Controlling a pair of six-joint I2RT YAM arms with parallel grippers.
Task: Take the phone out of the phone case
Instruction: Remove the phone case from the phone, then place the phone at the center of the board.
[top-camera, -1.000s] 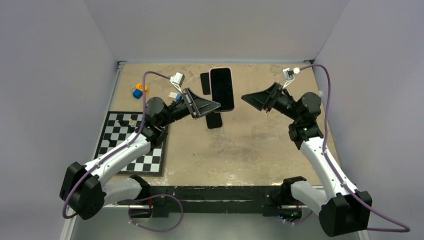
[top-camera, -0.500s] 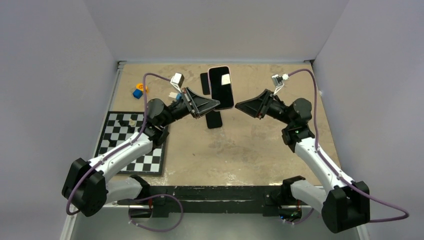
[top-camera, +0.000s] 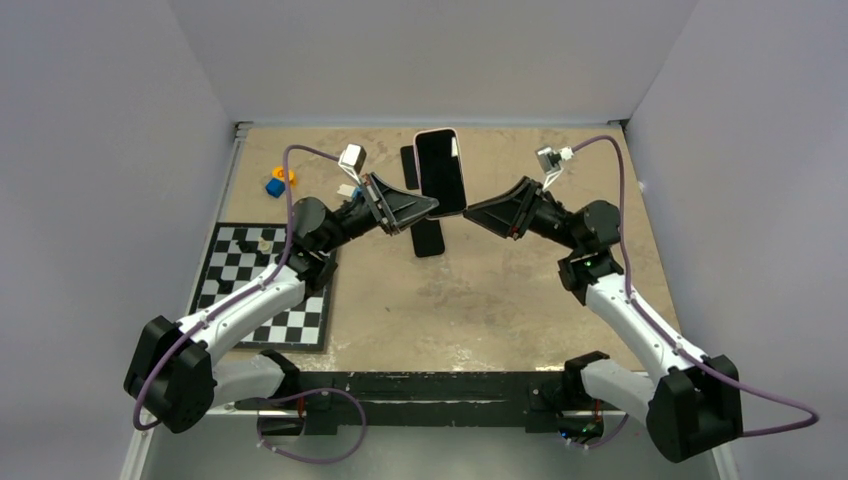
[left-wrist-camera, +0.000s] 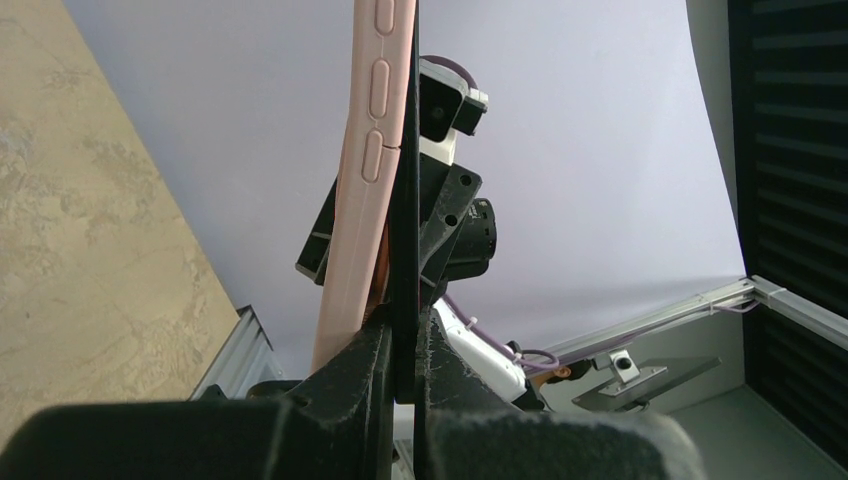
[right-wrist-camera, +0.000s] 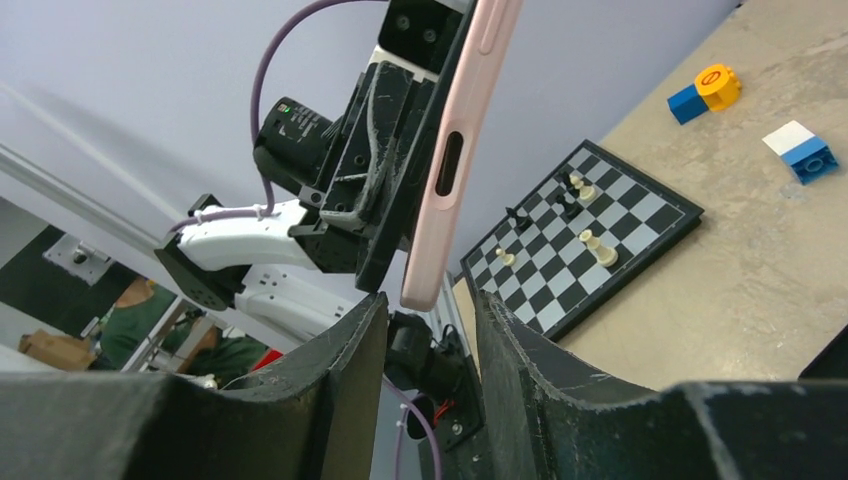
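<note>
The phone (top-camera: 440, 170) was up in the air, over the middle of the bench (top-camera: 500, 300) near its far edge. It sat inside the pink phone case (right-wrist-camera: 455, 150), so the job was not done yet.

The left pincer (top-camera: 436, 208) was clenched tight on one long edge of the phone and held it up on end. The right pincer (top-camera: 468, 211) had its tips at the bottom end. In the right wrist view that pink end sat between the two fingers (right-wrist-camera: 340, 380), which were partly closed. The pictures did not show whether they were pressing on it or just standing round it.

The step in hand looked like getting a second hold, so that both arms could pull the two things apart.

The next move probably called for the right pincer to grab only the soft pink rim, not the phone too. Then it would have to peel that corner back while the left pincer held firm. If either one slipped, the phone could fall onto the bench.
</note>
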